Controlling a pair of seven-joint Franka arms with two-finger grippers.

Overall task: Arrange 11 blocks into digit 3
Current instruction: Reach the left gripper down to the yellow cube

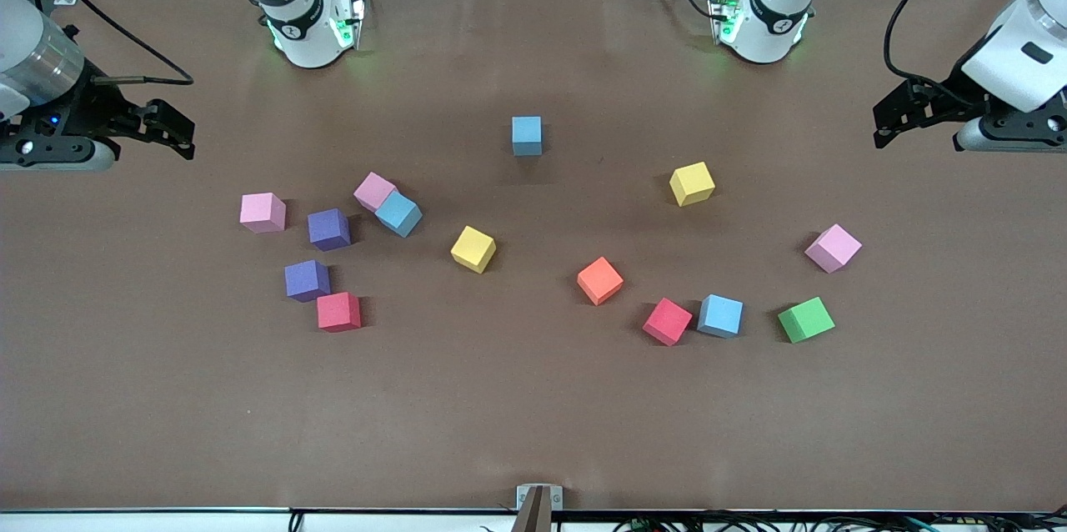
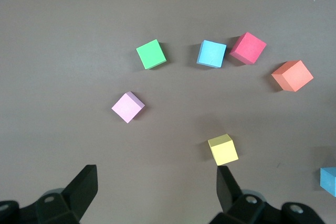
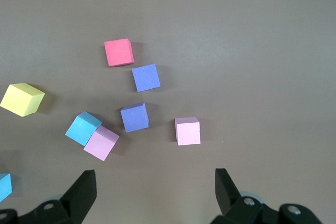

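The blocks lie loose and scattered on the brown table [image 1: 533,415]; no digit 3 is in view. Toward the right arm's end are two purple [image 1: 328,228] [image 1: 307,280], a red [image 1: 338,311], a light blue [image 1: 398,213] and a yellow [image 1: 473,248]. Toward the left arm's end lie an orange [image 1: 600,280], a red [image 1: 668,321], a light blue [image 1: 720,315], a green [image 1: 805,319] and a yellow [image 1: 692,183]. One light blue [image 1: 527,135] sits alone nearest the bases. My right gripper [image 1: 185,136] [image 3: 155,178] and left gripper [image 1: 882,125] [image 2: 156,177] hover open and empty over the table's two ends.
Three pink cubes lie among the blocks. One [image 1: 374,191] touches the light blue block, one [image 1: 262,212] is beside the purple pair, and one [image 1: 833,248] is close to the green block. The arm bases [image 1: 313,32] [image 1: 763,23] stand along the table's edge farthest from the front camera.
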